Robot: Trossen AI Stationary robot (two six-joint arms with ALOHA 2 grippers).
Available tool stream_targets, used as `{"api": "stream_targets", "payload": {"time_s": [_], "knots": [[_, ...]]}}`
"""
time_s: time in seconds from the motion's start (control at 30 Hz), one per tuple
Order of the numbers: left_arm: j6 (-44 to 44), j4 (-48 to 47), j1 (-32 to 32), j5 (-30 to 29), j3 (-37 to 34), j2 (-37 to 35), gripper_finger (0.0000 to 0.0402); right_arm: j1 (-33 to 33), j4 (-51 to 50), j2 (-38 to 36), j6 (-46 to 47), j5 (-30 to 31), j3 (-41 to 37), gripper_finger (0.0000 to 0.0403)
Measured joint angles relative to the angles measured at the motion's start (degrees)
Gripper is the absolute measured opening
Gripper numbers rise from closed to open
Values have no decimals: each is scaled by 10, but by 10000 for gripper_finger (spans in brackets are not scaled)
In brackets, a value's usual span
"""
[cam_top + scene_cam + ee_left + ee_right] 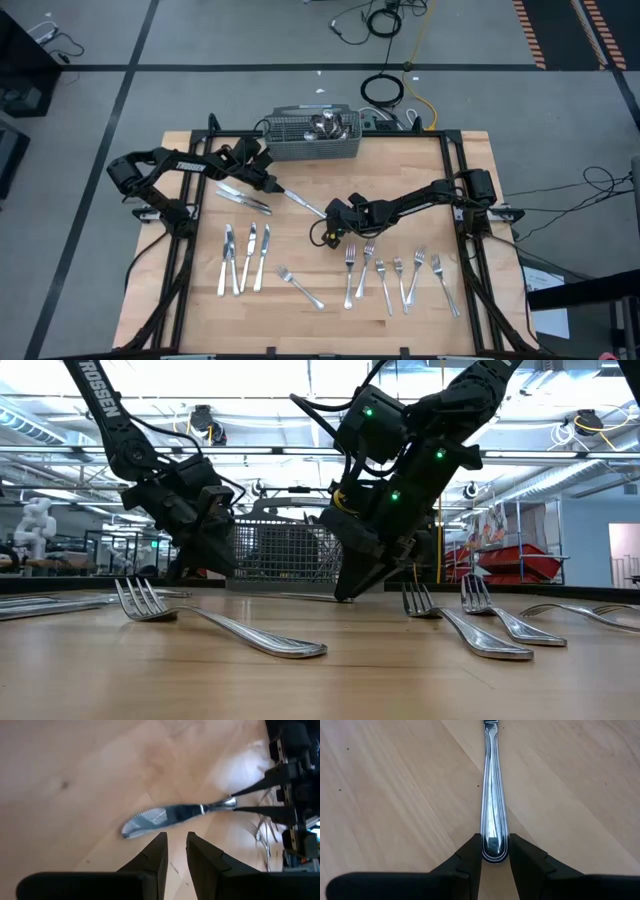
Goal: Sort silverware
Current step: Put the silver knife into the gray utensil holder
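Table (420,170): wooden top, lying under both arms, carrying all the loose cutlery.
Knife in play (303,203): lying flat near the centre of the table, blade pointing toward 10 o'clock, handle toward 4 o'clock; serrated blade showing in the left wrist view (160,818), handle end showing in the right wrist view (493,820).
Right gripper (333,213): reaching in from 3 o'clock, sitting at the knife's handle end; fingers (525,860) standing part open on both sides of the handle, not yet clamping it.
Left gripper (272,184): reaching in from 9 o'clock, hovering just beside the blade tip; fingers (152,857) standing a narrow gap apart, holding nothing.
Sorted knives (245,258): four lying side by side toward 7 o'clock, with two more knives (243,197) lying crossed toward 9 o'clock, near the left gripper.
Sorted forks (400,275): row lying toward 5 o'clock, tines pointing to 12 o'clock; one lone fork (300,287) lying askew at 6 o'clock.
Basket (312,140): grey wire mesh, sitting at the 12 o'clock edge, holding more silverware (325,125).
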Motion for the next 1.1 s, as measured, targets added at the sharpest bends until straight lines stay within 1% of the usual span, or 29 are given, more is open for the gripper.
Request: {"api": "stream_targets", "payload": {"time_s": [0.1, 0.17, 0.3, 0.43, 0.5, 0.6, 0.73, 0.87, 1.0, 1.1], "knots": [[0, 0, 0, -21, 0, 0, 83, 0, 1, 0, 0, -2, 0, 87], [0, -6, 1, -25, 0, 0, 95, 0, 1, 0, -2, -2, 0, 87], [15, -19, 1, -33, 0, 0, 138, 0, 1, 0, -4, -2, 0, 87], [36, -54, 1, -77, 0, 0, 186, 0, 1, 0, -10, -2, 0, 86], [44, -56, 0, -87, 1, -1, 206, 0, 2, 0, -11, -2, 0, 86], [27, -49, -1, -92, 1, -1, 227, 0, 2, 0, -13, -2, 0, 86], [15, -44, -12, -100, 1, 1, 233, 0, 2, 0, -20, -2, 0, 86], [-11, -28, -24, -101, 2, 19, 233, 0, 3, 0, -23, -2, 0, 86], [-29, -10, -32, -74, 3, 37, 233, 0, 3, 0, -25, -2, 0, 86], [-29, -13, -35, -70, 3, 38, 233, 0, 3, 0, -25, -2, 0, 86]]}}
